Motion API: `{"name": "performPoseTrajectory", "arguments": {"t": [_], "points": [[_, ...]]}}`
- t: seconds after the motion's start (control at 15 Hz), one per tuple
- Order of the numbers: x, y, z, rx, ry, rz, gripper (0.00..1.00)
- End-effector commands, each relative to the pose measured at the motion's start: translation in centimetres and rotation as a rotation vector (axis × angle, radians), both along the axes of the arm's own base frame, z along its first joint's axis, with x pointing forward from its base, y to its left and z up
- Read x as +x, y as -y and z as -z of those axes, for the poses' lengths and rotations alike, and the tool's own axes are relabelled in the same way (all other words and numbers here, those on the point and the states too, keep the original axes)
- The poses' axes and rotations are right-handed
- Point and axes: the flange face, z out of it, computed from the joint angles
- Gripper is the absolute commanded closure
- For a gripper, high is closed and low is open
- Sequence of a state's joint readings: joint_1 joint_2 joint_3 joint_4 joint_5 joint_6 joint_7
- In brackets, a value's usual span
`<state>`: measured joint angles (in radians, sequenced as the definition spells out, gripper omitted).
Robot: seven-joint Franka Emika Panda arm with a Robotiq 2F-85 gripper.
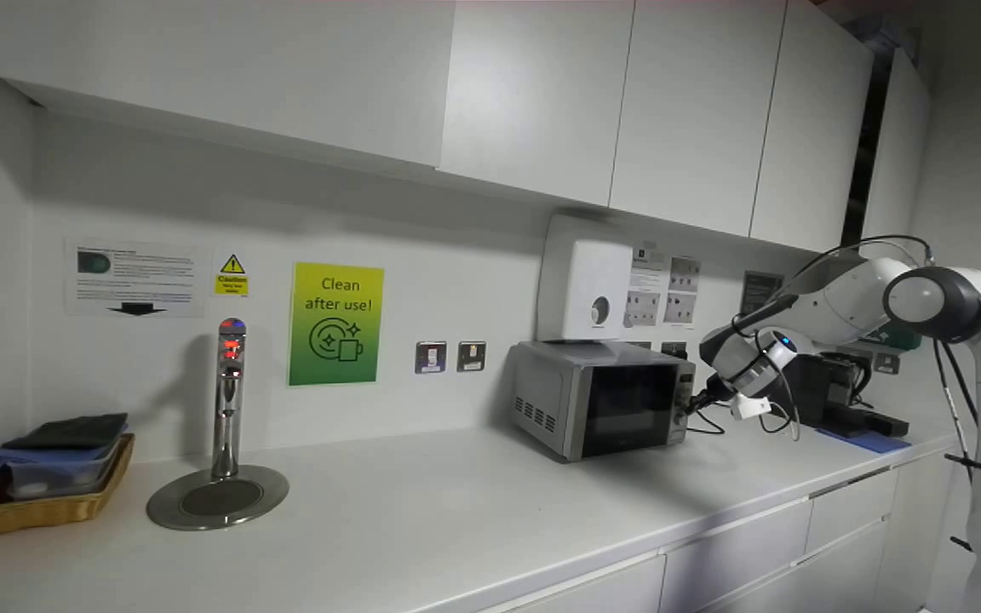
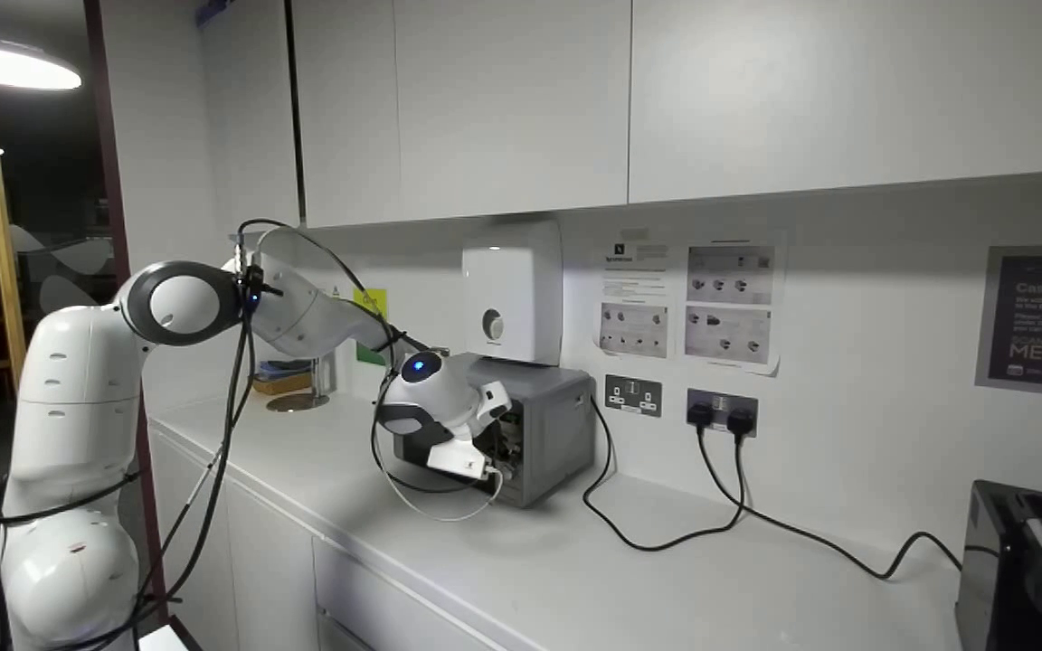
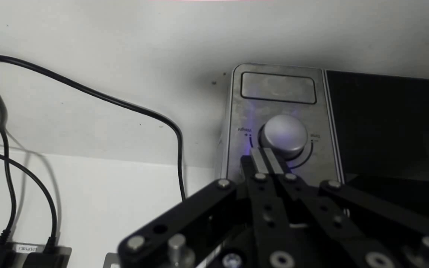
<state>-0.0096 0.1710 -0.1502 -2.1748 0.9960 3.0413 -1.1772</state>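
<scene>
Holds the end effector [image 3: 262, 150], closed to its narrowest, touching or just beside (cannot tell which) the silver control knob [image 3: 285, 134] on the front of the microwave oven [image 1: 605, 402], set on the white worktop [image 1: 422, 511] below the wall-mounted paper-towel dispenser [image 1: 580, 281].

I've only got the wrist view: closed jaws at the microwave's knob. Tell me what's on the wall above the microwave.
Observer: A white dispenser; both exterior views show it on the wall above the microwave.
Operator: Noted. Now name what stands farther along, past the sockets with the two plugs.
Observer: A black machine, on the same counter as the microwave.
</scene>
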Motion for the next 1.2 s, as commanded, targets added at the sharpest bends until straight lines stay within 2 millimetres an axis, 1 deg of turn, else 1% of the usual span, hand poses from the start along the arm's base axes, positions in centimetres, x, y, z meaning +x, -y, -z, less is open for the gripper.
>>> {"name": "performPoseTrajectory", "arguments": {"t": [0.0, 0.53, 0.93, 1.13], "points": [[0.8, -0.6, -0.9, 0.001, 0.040, 0.020, 1.00], [0.8, -0.8, -1.6, 0.027, 0.057, 0.031, 1.00], [0.3, -0.7, -2.2, 0.041, 0.069, 0.031, 1.00], [0.4, -0.7, -2.2, 0.048, 0.072, 0.041, 1.00]]}}
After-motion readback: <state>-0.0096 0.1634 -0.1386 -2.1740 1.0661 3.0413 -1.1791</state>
